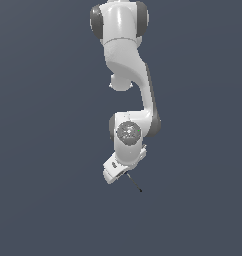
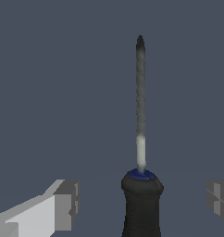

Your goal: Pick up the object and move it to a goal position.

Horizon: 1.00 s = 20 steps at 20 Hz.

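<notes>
1. Between your gripper's [image 2: 140, 203] fingers [image 2: 63, 203] stands the screwdriver [image 2: 141, 152], black handle nearest the wrist camera, thin shaft pointing away.
2. Your fingers sit spread wide, well apart from the handle on both sides.
3. From the exterior view, your white arm [image 1: 125, 75] hangs down, with the shaft [image 1: 134, 184] slanting out below the gripper [image 1: 118, 172].

A plain dark blue-grey floor [image 1: 48, 200] carries the scene. The screwdriver [image 1: 134, 183] sits between the gripper's fingers, shaft pointing away.
</notes>
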Each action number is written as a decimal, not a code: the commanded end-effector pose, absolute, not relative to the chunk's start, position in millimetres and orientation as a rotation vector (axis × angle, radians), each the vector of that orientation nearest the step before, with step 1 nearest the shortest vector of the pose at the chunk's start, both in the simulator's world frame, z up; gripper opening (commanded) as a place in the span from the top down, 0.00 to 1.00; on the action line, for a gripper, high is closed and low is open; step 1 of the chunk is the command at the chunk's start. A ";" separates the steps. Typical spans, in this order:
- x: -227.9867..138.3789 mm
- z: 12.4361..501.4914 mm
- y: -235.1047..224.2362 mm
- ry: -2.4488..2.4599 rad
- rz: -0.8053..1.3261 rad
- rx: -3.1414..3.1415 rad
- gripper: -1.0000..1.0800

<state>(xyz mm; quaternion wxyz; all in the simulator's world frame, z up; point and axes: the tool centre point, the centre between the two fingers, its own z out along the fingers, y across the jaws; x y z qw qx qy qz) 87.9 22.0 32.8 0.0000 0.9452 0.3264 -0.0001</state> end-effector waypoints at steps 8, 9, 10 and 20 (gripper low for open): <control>89.1 15.4 22.3 1.028 0.000 2.968 1.00; 89.1 15.4 22.3 1.028 0.000 2.968 1.00; 89.1 15.4 22.3 1.028 0.000 2.968 1.00; 88.5 15.5 22.1 1.028 -0.001 2.969 1.00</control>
